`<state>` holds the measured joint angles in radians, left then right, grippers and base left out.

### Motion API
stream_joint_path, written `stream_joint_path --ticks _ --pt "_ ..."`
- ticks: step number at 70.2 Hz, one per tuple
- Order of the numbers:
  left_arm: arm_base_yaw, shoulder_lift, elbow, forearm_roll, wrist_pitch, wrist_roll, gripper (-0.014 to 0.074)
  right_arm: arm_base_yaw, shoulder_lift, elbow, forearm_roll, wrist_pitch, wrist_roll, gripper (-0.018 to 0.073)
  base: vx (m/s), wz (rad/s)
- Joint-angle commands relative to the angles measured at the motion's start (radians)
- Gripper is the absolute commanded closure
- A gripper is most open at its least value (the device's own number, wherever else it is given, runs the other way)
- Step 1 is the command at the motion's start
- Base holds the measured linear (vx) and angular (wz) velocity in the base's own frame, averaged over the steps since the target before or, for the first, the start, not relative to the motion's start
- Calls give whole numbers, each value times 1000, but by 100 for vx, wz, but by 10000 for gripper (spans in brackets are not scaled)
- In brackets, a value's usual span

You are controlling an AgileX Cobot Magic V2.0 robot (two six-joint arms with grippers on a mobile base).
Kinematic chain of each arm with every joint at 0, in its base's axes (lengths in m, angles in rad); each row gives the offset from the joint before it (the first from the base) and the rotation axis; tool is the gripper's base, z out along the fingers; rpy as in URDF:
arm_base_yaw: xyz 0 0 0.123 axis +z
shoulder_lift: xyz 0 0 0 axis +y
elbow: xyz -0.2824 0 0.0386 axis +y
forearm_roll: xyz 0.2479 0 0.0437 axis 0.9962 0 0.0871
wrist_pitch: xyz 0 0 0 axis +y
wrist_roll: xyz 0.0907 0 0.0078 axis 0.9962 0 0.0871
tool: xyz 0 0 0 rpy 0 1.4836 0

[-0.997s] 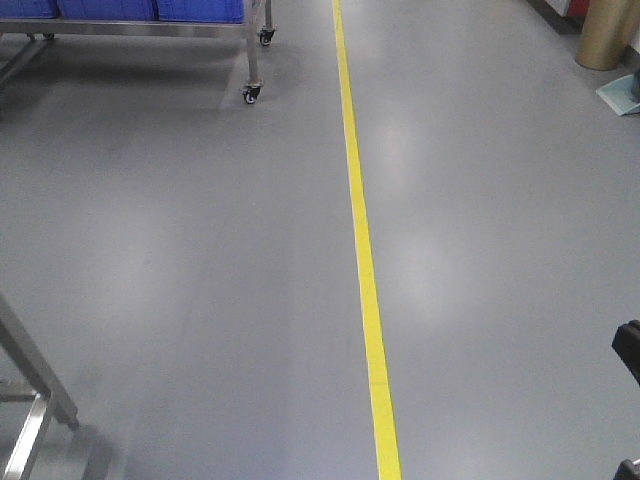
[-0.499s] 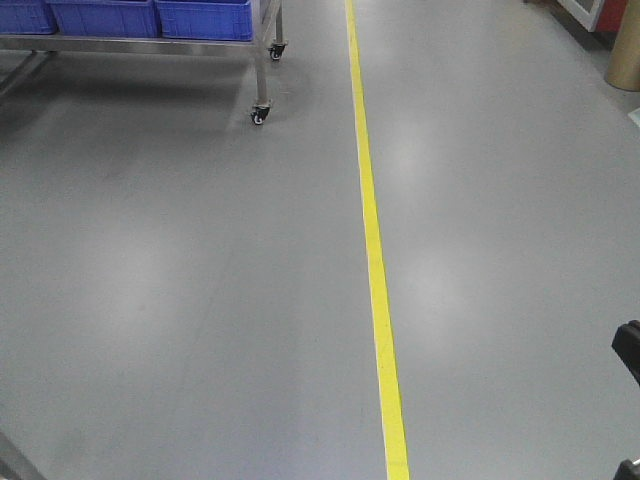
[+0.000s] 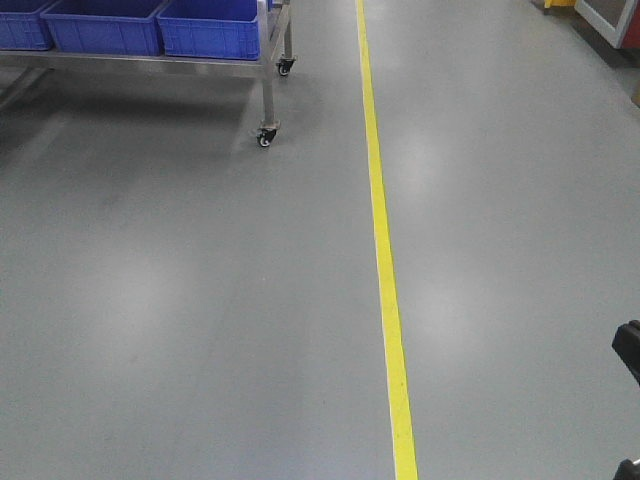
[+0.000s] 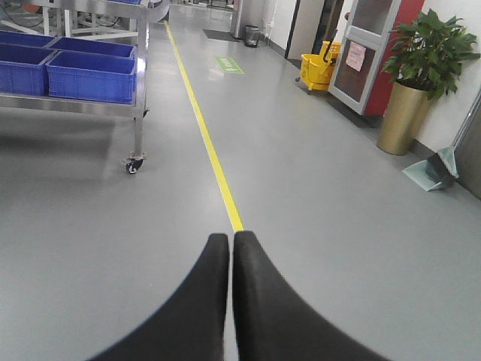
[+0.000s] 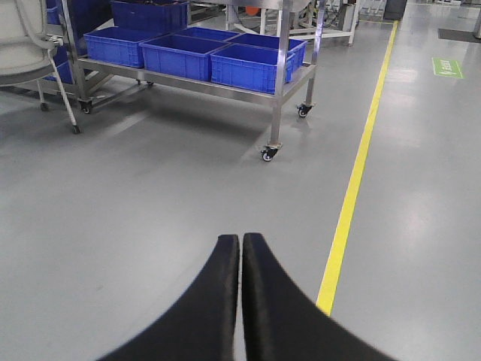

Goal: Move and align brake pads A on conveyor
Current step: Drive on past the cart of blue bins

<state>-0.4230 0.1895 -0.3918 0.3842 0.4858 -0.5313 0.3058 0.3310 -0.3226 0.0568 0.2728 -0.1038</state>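
If steering left, you are risking a bump on the wheeled steel cart (image 3: 268, 100).
Black left gripper (image 4: 230, 239) and right gripper (image 5: 240, 239) are sitting pressed together, empty.

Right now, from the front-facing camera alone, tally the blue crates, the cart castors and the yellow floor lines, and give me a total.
Blue crates: 3
Cart castors: 2
Yellow floor line: 1
Total: 6
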Motion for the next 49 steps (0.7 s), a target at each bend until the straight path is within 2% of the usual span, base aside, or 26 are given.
stream_joint_path --ticks 1,26,49 --pt "-7 15 -26 12 -70 -1 603 -4 9 -28 -6 -73 -2 566 37 1" --pt "-7 15 -26 12 -70 -1 603 -4 9 -28 -6 -73 -2 566 31 4" --pt "-7 15 -26 12 -70 -1 603 -4 9 -28 -6 -73 -2 566 13 21"
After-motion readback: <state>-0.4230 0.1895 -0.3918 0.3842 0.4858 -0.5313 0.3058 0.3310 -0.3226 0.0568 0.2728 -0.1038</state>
